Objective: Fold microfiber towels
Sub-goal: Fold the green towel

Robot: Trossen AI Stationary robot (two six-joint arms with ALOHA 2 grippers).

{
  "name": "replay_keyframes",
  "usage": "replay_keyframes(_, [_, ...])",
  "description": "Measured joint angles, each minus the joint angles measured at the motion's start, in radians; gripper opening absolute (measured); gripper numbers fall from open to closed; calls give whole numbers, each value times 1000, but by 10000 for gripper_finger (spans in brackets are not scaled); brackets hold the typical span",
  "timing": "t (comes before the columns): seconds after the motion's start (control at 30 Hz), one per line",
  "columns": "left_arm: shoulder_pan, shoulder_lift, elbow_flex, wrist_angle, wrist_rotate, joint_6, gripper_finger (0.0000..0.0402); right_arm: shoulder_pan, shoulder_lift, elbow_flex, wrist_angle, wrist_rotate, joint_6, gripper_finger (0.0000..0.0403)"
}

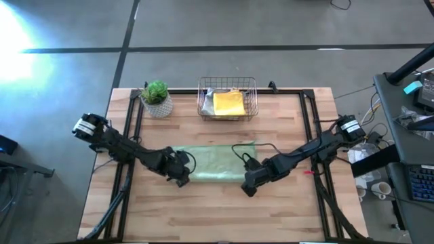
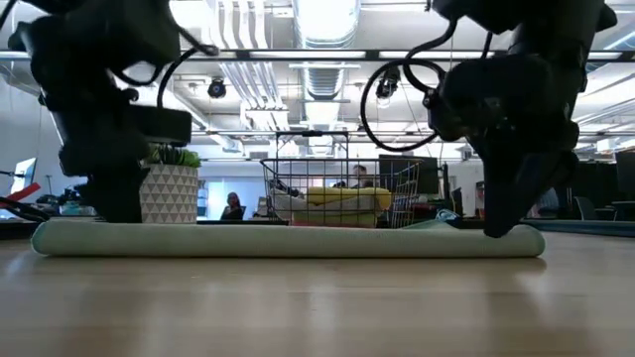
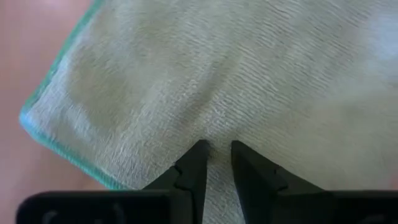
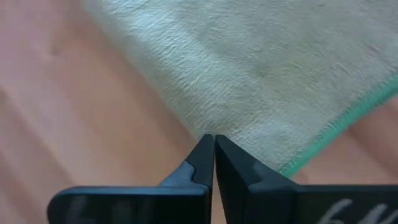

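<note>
A pale sage green towel (image 1: 217, 163) with a green hem lies flat on the wooden table's middle. My left gripper (image 1: 183, 178) is down on its near left corner area, its fingers (image 3: 216, 150) almost together on the cloth. My right gripper (image 1: 249, 187) is down at the near right corner, fingers (image 4: 213, 140) shut. In the low view both grippers (image 2: 117, 213) (image 2: 499, 230) stand at the towel's (image 2: 288, 241) two ends. A yellow towel (image 1: 229, 103) and a grey one lie in the wire basket (image 1: 252, 91) at the far edge. My left gripper comes from above, slanting down, onto the towel's top face (image 3: 214, 127), a little in from its near left corner (image 3: 28, 118). A narrow ridge of cloth sits between the two fingertips. The towel lies on the table. My right gripper's shut fingertips meet on the towel's edge (image 4: 202, 127), next to the near right corner. They come slanting down from above. The fingers hide the corner and how much cloth is between them. The towel lies flat on the table.
A small potted plant (image 1: 156, 99) stands at the far left, beside the wire basket. Bare wood lies in front of the towel toward the near edge (image 1: 217, 217). A black frame (image 1: 308, 122) runs round the tabletop.
</note>
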Motion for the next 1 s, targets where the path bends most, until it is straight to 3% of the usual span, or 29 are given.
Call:
replay_keyframes(0.2, [60, 0, -26, -50, -79, 16, 48, 0, 0, 1, 86, -27, 9, 8])
replay_keyframes(0.5, [90, -67, 55, -81, -40, 48, 47, 17, -19, 127, -20, -44, -77, 8])
replay_keyframes(0.6, [82, -81, 103, 36, -45, 50, 47, 29, -45, 197, -135, 31, -98, 8])
replay_keyframes(0.77, [83, -74, 122, 423, -100, 185, 47, 53, -121, 306, -337, 273, -91, 8])
replay_keyframes(1.0, [85, -4, 122, 709, -143, 267, 47, 61, -232, 348, -408, 436, -114, 8])
